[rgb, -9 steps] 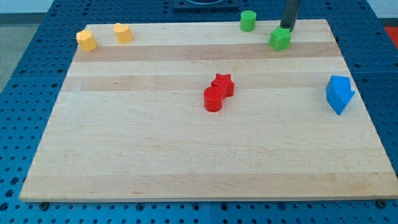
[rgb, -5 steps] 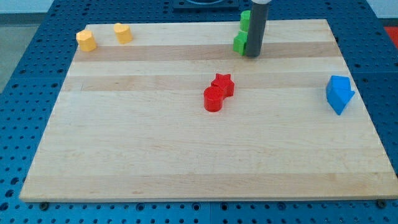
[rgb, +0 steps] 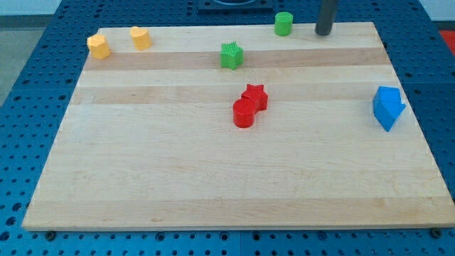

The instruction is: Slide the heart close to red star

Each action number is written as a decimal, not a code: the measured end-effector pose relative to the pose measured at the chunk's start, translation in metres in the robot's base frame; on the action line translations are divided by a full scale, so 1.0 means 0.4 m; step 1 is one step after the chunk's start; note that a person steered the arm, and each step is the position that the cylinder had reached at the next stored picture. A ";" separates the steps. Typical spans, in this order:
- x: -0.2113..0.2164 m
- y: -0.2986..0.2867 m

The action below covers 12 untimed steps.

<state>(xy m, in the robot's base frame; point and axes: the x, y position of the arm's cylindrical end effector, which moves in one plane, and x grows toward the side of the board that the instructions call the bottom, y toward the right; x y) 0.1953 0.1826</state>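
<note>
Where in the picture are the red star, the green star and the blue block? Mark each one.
red star [rgb: 255,96], camera view, on its top face.
green star [rgb: 231,55], camera view, on its top face.
blue block [rgb: 387,107], camera view, on its middle.

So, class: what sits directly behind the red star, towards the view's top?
Bare wood, then the green star a little to the view's left. The red star touches only the red heart on its near side. Nothing there is covered.
</note>
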 end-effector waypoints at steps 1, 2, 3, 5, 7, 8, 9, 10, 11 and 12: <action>-0.010 -0.049; -0.006 -0.266; 0.007 -0.452; -0.005 -0.446; -0.006 -0.691; 0.044 -0.790; 0.177 -0.845; 0.315 -0.855; 0.478 -0.813; 0.615 -0.787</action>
